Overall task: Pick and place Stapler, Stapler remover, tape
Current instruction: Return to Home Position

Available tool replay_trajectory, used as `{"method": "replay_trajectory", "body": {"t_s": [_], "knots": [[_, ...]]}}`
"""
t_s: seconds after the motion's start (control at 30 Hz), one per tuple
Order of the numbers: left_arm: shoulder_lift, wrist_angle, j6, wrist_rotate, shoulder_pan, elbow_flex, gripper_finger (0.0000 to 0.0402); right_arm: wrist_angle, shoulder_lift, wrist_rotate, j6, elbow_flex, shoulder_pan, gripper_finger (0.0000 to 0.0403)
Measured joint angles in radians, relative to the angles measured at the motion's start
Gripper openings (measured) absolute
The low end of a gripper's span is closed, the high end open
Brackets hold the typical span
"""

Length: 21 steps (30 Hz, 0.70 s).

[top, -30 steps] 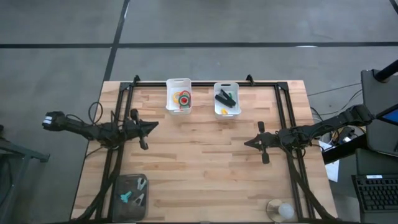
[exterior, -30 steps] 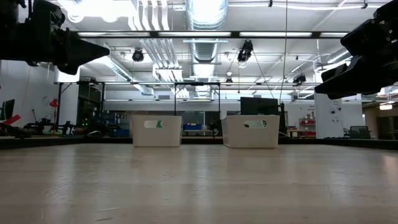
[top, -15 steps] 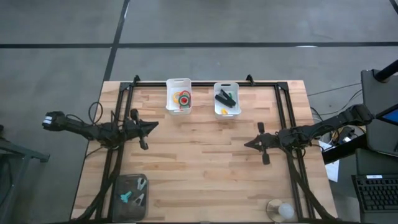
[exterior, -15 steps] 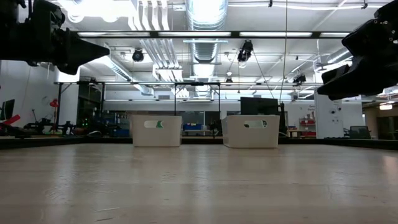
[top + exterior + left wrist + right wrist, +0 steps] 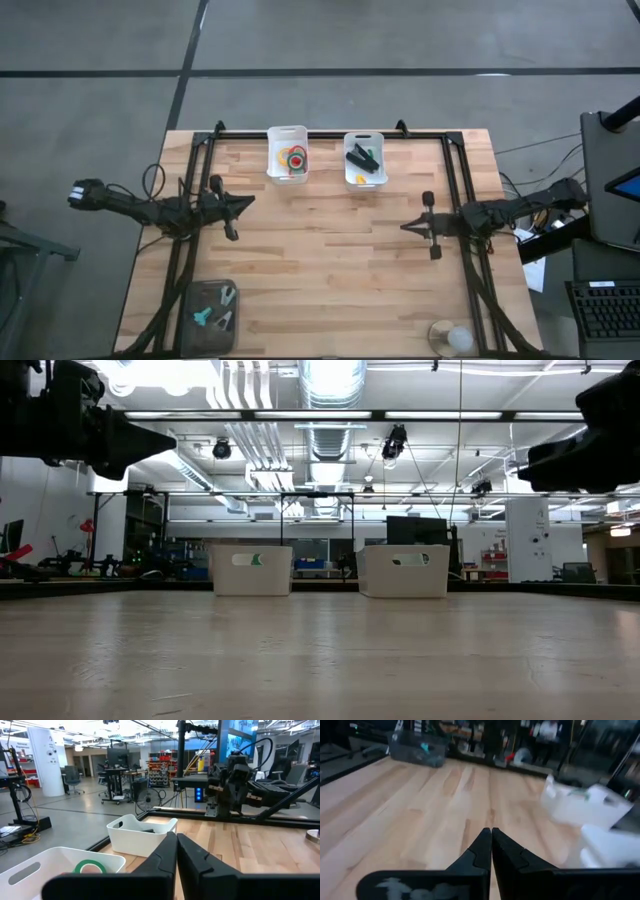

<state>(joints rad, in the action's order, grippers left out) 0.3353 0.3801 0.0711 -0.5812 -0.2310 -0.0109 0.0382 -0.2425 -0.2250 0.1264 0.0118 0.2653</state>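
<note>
The black stapler (image 5: 360, 158) lies in the right-hand white bin (image 5: 364, 178) at the table's far edge. Several tape rolls (image 5: 293, 158) lie in the left-hand white bin (image 5: 288, 135); the left wrist view shows a green roll (image 5: 90, 867) among them. Teal and grey claw tools (image 5: 212, 312) lie in a grey tray (image 5: 196, 337) at the near left corner. My left gripper (image 5: 250, 199) (image 5: 176, 842) hovers shut over the table's left side, pointing right. My right gripper (image 5: 404, 227) (image 5: 491, 836) hovers shut over the right side, pointing left. Both hold nothing.
Black frame rails (image 5: 190, 250) (image 5: 470, 270) run along both sides of the wooden table (image 5: 330, 270). A small pale round object (image 5: 452, 338) sits near the near right corner. Bare wood lies between the two grippers. A desk with a keyboard (image 5: 605, 310) stands beyond the right edge.
My right gripper has drawn back a little toward the table's right edge and has risen, still shut. The left arm and the objects have kept still.
</note>
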Motion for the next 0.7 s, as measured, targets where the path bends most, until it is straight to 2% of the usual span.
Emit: {"method": "replay_trajectory", "body": {"t_s": [0.1,0.23,0.43,0.7], "knots": [[0.001,0.0,0.0,0.0,0.0,0.0,0.0018,-0.001,0.043,0.002,0.046,0.0,0.0,0.0008],[0.001,-0.004,0.0,0.0,0.0,0.0,0.0016,0.001,0.076,0.005,0.016,0.0,0.0,0.0008],[0.001,-0.007,0.0,0.0,0.0,0.0,0.0011,0.0,0.07,0.006,-0.056,0.0,0.0,0.0008],[0.001,-0.007,0.0,0.0,0.0,0.0,0.001,-0.002,0.07,0.007,-0.067,0.0,0.0,0.0008]]}}
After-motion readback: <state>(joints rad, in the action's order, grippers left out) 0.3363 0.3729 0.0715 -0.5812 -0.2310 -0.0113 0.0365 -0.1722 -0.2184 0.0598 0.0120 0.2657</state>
